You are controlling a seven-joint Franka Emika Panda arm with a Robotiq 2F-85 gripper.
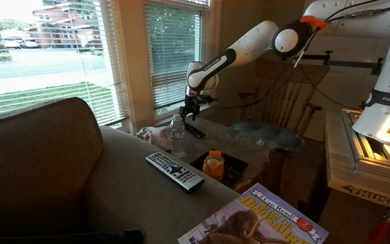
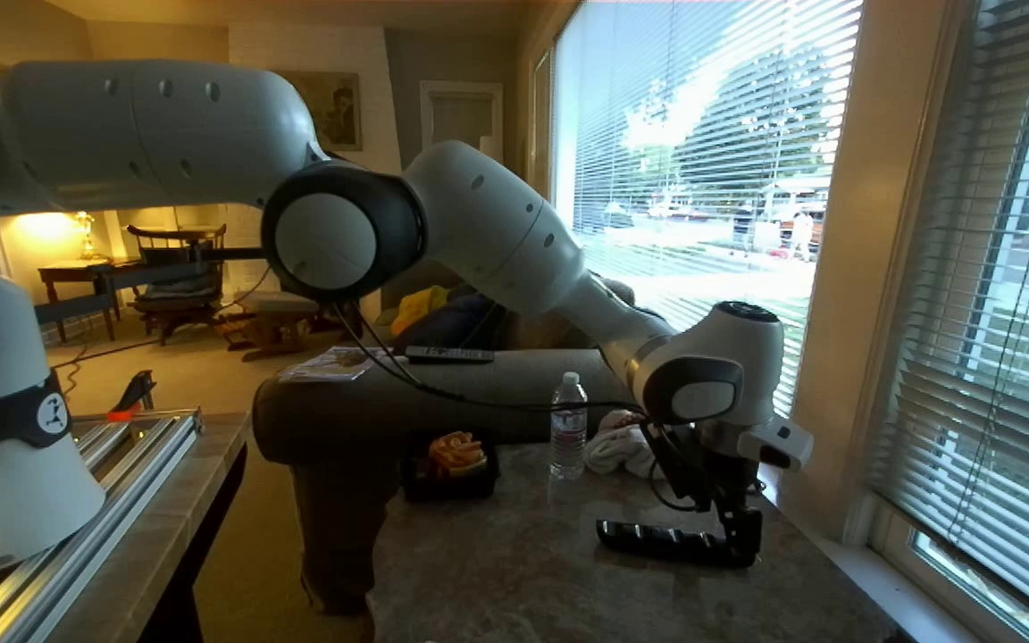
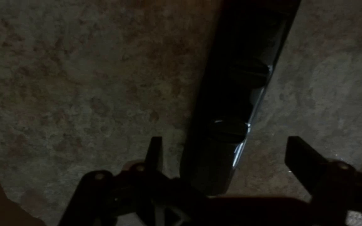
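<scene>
"Two fingers [image 3: 154,153]: what are they holding?"
"Nothing; I'm holding them wide apart, one either side of the bar [image 3: 228,97], gaps showing at both edges."
"Lying where?"
"It's lying on the table [image 2: 514,572], slantwise to me, one end sitting between my tips."
"What's making for good work here?"
"Matching that slant and centring, I'm judging: it's looking nearer one finger, so any skewed move is risking a nudge."
</scene>
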